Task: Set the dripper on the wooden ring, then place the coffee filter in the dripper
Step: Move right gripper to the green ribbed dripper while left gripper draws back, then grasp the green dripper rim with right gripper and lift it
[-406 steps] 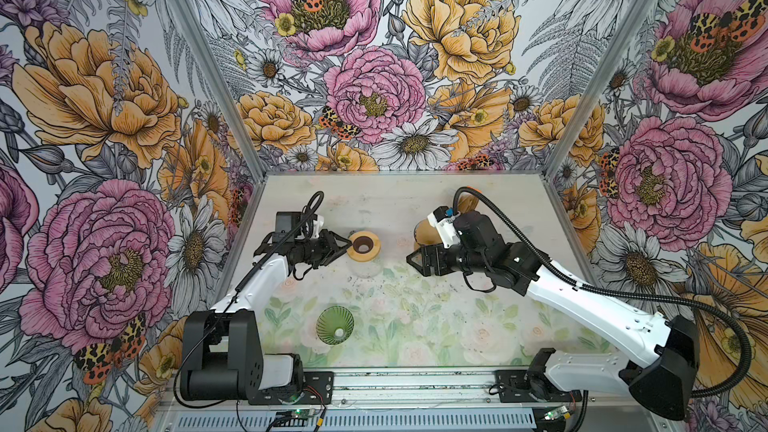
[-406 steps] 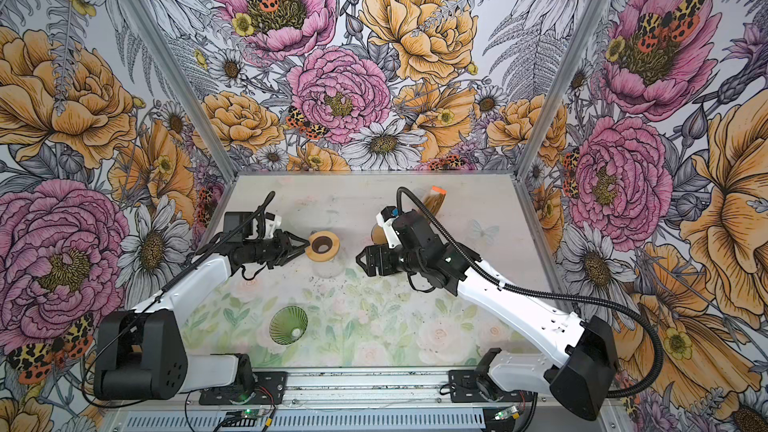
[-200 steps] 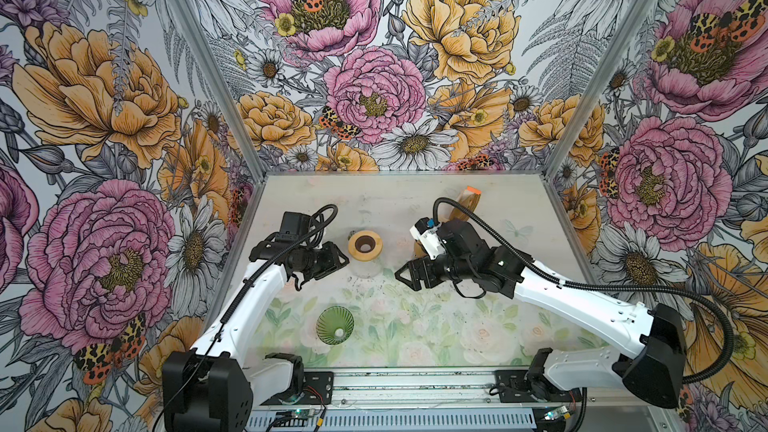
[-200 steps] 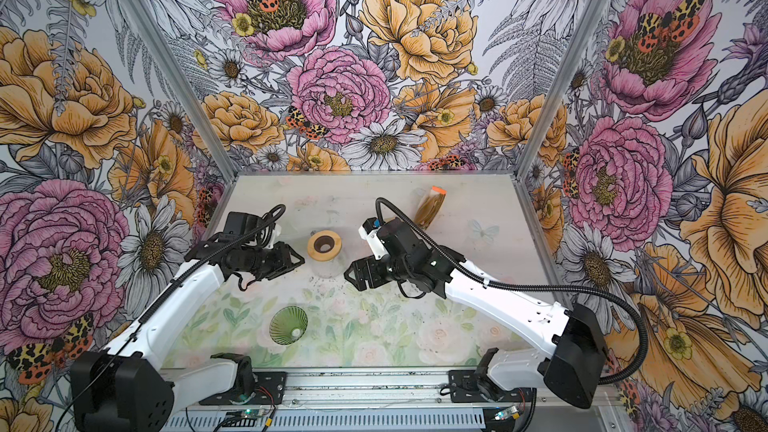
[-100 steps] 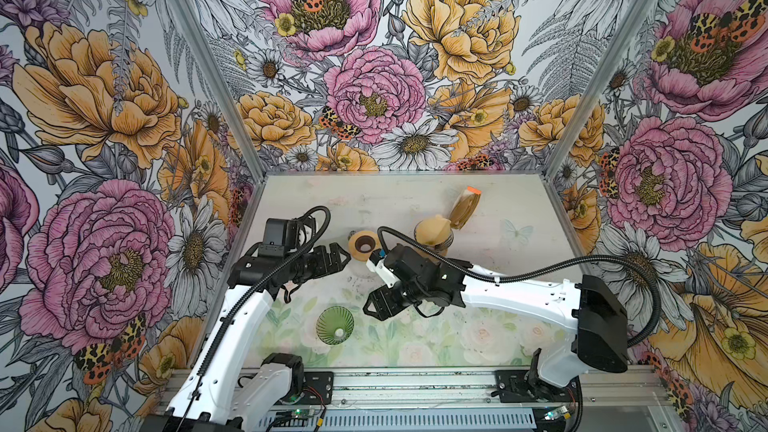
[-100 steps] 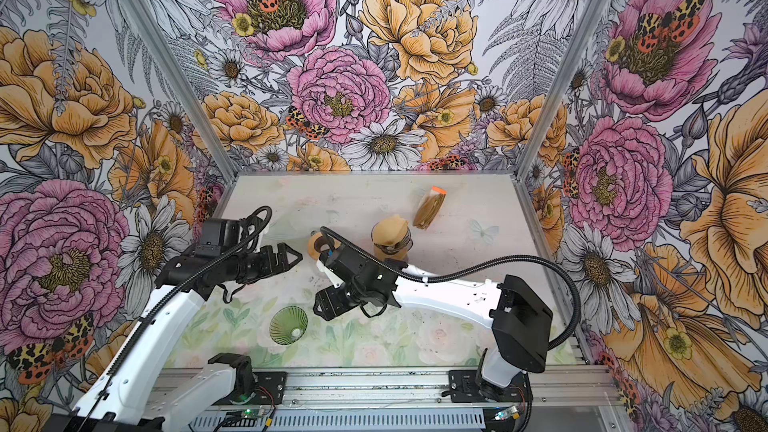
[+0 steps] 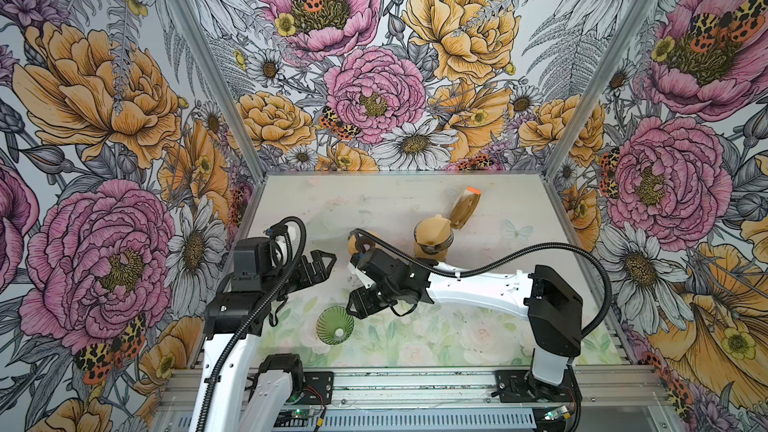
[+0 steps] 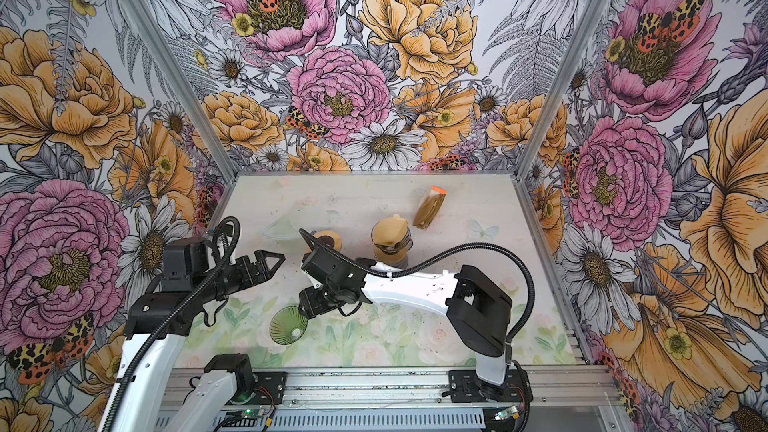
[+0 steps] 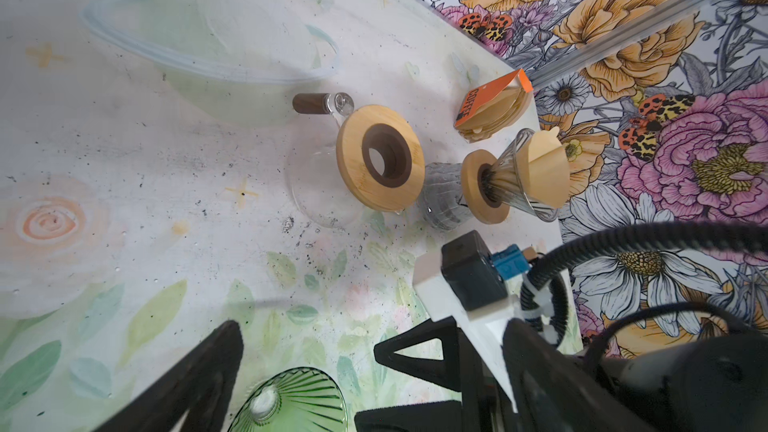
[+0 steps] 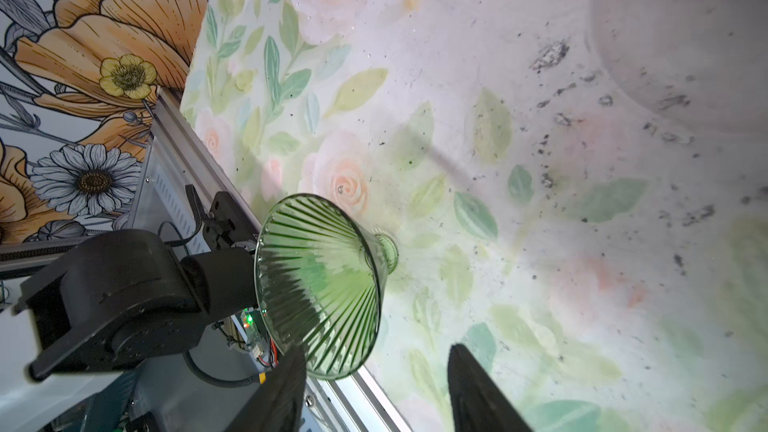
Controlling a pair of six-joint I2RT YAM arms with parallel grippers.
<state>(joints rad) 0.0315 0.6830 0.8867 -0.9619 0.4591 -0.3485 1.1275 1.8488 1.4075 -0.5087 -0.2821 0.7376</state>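
A tan paper filter [image 9: 544,172] sits in a clear glass dripper [image 9: 509,189] toward the back. A green ribbed dripper [image 7: 334,328] stands mouth-up near the surface's front.

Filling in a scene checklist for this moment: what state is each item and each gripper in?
green dripper, upright, empty
clear dripper, upright, filter inside
filter pack, standing upright
carafe, upright, empty
left gripper, open, empty
right gripper, open, at green dripper's rim
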